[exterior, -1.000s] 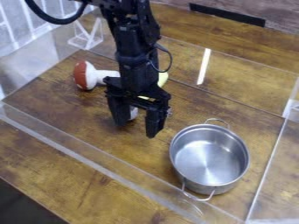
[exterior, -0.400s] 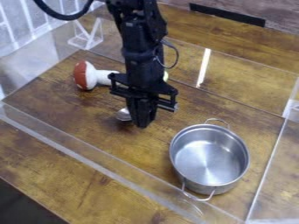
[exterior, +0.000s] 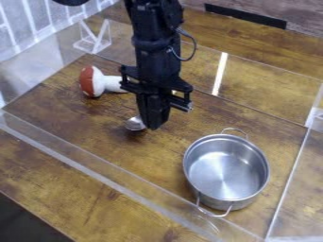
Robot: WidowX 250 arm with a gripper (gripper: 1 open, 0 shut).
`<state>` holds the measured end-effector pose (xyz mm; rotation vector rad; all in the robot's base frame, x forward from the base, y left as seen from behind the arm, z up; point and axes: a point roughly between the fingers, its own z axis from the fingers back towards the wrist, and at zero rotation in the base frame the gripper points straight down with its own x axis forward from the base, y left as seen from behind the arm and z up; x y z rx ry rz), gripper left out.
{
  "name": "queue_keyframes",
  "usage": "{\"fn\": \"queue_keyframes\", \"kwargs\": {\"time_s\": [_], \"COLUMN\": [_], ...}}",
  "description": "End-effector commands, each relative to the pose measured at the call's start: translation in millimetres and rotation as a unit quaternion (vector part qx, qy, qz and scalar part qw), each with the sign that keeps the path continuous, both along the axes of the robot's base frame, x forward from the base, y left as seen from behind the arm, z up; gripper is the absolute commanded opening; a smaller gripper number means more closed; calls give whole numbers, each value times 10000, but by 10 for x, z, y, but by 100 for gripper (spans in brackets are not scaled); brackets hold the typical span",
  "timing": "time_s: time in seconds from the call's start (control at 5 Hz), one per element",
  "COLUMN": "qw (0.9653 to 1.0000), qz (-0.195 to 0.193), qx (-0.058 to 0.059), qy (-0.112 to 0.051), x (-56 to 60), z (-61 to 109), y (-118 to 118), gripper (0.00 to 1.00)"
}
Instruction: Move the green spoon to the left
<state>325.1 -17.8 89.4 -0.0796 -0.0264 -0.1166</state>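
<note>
The green spoon (exterior: 134, 123) lies on the wooden table just left of the pot; only its shiny silver bowl shows, poking out to the left of my fingertips. Its handle is hidden behind the fingers. My gripper (exterior: 151, 122) points straight down at the table with its two fingers pressed together, nothing between them, in front of the spoon.
A red-capped white mushroom toy (exterior: 91, 79) lies to the left behind the gripper. A silver pot (exterior: 226, 170) stands at the front right. A white strip (exterior: 221, 71) lies further back. A clear plastic wall (exterior: 89, 170) runs along the front edge.
The open fingers have closed together. The arm has since shifted slightly up and back; the spoon's bowl stays in about the same spot.
</note>
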Motion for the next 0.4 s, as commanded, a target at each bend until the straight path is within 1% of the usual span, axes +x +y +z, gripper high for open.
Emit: {"fn": "queue_keyframes", "kwargs": {"time_s": [0.0, 0.2], "qw": [9979, 9979], "qz": [-268, -303], "qx": [46, 80], "qy": [-584, -571], "x": [55, 48], "z": [459, 470], "y": [73, 84], "gripper": [0, 0]}}
